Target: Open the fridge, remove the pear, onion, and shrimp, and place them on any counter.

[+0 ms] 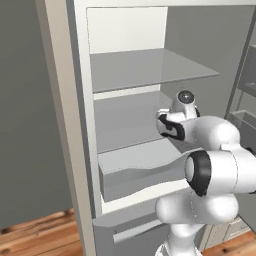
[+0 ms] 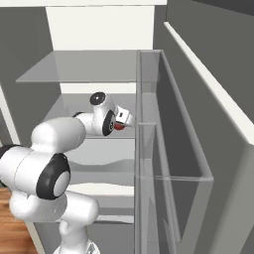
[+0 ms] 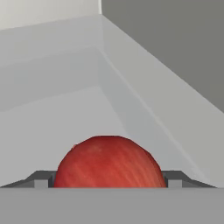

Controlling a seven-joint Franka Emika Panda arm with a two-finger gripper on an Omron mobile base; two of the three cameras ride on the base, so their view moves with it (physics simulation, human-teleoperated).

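We reach into the tall grey-silver fridge (image 1: 75,125), whose door stands swung wide on our right. Our claw (image 3: 107,183) is spread wide, its two small dark fingertips (image 3: 40,180) standing one on each side of the small dark-red roundish onion (image 3: 108,162). From the hand view we see the onion sitting directly between the tips, close against the claw, its flanks level with both tips; whether the tips actually press on its skin we cannot tell, so we do not call it gripped.

The onion looks like a smooth domed ball, deep red with faint paler streaks running up over its crown toward a slightly lighter patch at the top left. Its lower part is hidden from the hand view. It is about as broad as the gap between our fingertips. In the right base view a small sliver of that same red (image 2: 119,126) peeks out just beneath the claw (image 2: 127,119), at the front end of our white wrist.

The onion rests on a flat grey shelf (image 3: 57,118) inside the fridge, which stretches away ahead of the claw to the white back wall (image 3: 48,8). To the right of the claw the grey side wall (image 3: 175,43) of the interior rises, meeting the shelf along a pale slanting edge. Above the claw we see another grey shelf (image 1: 145,67), and below it the grey drawer (image 1: 135,175).
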